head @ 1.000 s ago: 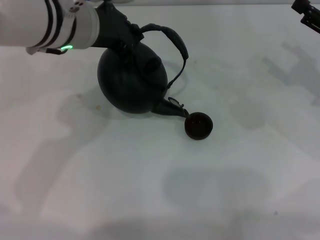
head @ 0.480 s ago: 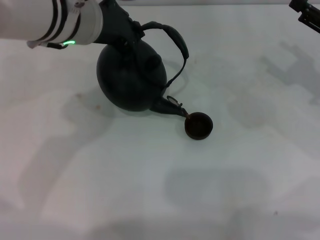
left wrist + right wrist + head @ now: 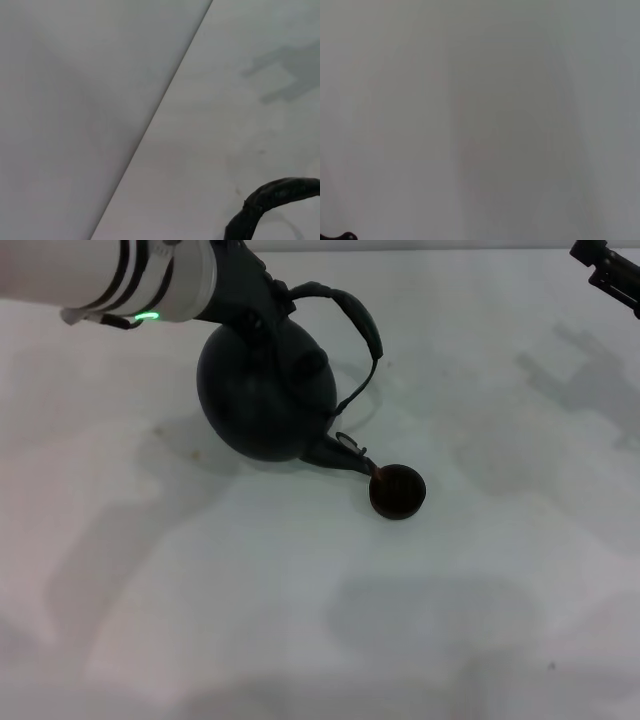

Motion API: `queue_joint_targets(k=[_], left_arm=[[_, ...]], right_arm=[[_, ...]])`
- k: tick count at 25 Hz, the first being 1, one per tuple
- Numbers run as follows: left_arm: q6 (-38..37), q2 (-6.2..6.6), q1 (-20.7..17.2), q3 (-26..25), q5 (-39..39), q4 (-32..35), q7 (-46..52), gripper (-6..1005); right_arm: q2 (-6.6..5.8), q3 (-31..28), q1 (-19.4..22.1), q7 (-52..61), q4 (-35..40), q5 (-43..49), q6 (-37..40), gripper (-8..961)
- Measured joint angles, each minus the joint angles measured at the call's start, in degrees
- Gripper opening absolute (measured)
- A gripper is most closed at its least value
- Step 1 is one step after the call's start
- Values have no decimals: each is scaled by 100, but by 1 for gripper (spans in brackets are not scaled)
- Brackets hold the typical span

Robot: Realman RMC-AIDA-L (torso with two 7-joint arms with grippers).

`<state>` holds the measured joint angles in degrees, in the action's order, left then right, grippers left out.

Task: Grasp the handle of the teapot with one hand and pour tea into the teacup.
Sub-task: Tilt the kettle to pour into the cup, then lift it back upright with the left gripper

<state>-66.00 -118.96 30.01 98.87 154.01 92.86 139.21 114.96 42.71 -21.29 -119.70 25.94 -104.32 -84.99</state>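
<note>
The left gripper (image 3: 262, 302) holds the handle (image 3: 352, 318) at its far-left end, its jaws closed on it, and the teapot (image 3: 265, 390) is tipped with the spout (image 3: 350, 454) right at the rim of the teacup (image 3: 398, 491) on the white worktop (image 3: 300, 620). The grasp is done and I judge the pour is under way, though no stream can be made out; setting the pot down is left. The right gripper (image 3: 605, 268) is parked at the far right edge, and its jaws are wide open.
</note>
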Motion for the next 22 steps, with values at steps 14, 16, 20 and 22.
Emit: queue_joint_targets(k=[14,16,20,22], left_arm=[[-97,-13,135,65,171,-24,144,114],[-98,-13,137,84,174,-25,152,114],[-98,-14,144,156,174,-25,199,114],[-98,-14,147,157,174,-25,207,113]], right_arm=[[0,0,-8,0,-22,0,0,840],[0,0,-7,-8,-32,0,0,840],[0,-9,-15,-48,-73,0,0,841],[0,-4,-16,-51,-73,0,0,841]])
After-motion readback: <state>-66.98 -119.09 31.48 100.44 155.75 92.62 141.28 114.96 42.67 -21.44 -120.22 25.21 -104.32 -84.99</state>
